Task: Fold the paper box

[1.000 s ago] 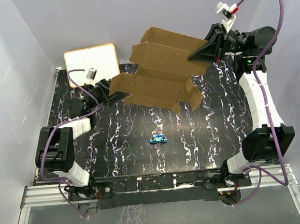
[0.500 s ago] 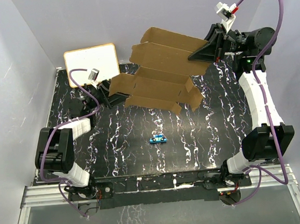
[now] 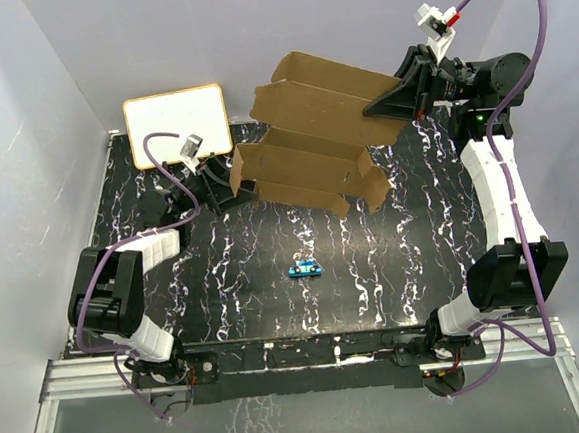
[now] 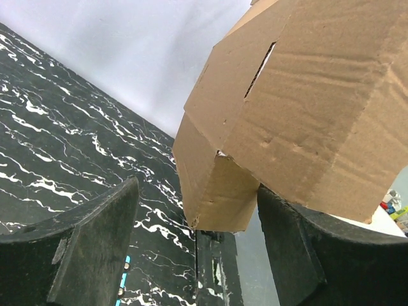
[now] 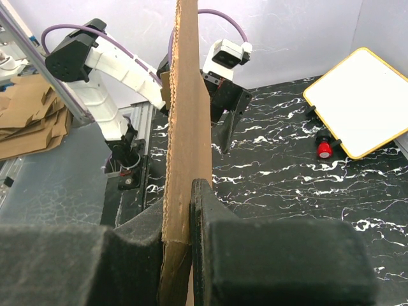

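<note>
The box is an unfolded sheet held above the counter in the upper middle of the frame, its long creases running upper left to lower right. The right gripper is clenched on its upper-right edge. The left gripper gapes wide, with the lower-left flap between its fingers.

One paper box, one whiteboard, one blue trinket.
</note>
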Motion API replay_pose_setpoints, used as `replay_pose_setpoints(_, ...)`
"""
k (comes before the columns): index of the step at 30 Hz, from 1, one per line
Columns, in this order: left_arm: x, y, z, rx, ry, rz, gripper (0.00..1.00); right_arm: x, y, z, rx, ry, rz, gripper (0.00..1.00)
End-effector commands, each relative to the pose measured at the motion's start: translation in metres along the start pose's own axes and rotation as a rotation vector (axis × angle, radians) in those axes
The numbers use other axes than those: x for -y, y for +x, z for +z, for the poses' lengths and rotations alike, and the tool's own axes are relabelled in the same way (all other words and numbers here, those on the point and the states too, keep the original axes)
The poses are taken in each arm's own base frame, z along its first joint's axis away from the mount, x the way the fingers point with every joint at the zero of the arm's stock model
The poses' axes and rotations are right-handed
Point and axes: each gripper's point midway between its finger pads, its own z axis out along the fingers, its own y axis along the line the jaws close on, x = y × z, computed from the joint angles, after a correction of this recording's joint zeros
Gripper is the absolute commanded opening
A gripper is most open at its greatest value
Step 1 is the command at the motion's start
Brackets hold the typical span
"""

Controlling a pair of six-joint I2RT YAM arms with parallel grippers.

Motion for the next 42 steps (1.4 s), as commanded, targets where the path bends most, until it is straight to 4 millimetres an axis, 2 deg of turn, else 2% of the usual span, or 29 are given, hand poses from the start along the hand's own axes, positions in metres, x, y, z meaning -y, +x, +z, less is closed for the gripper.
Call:
replay_pose_setpoints(1,0.031,-0.013,0.004,0.030,0.097,0.220,0.71,-0.005,-0.009,0.001,0.016,0.006,-0.061,0.08)
replay_pose_setpoints(6,0.027,-0.014,0.006,0.041,0.093,0.203,0.61,-0.007,-0.009,0.001,0.017,0.006,-0.062,0.08)
replay_pose_setpoints(13,0.025,-0.017,0.012,0.050,0.102,0.197,0.59,-0.008,-0.009,0.001,0.018,0.005,-0.061,0.08)
replay_pose_setpoints(17,0.022,-0.018,0.015,0.059,0.103,0.196,0.50,-0.008,-0.008,0.002,0.019,0.004,-0.060,0.08)
replay_pose_setpoints(28,0.023,-0.022,0.016,0.081,0.102,0.189,0.48,-0.007,-0.006,0.002,0.021,0.006,-0.051,0.08)
replay_pose_setpoints(37,0.014,-0.028,0.015,0.146,0.072,0.133,0.57,-0.008,-0.006,0.002,0.021,0.005,-0.047,0.08)
replay_pose_setpoints(42,0.009,-0.037,-0.002,0.192,0.024,0.121,0.70,-0.007,-0.007,-0.001,0.015,0.010,-0.052,0.08)
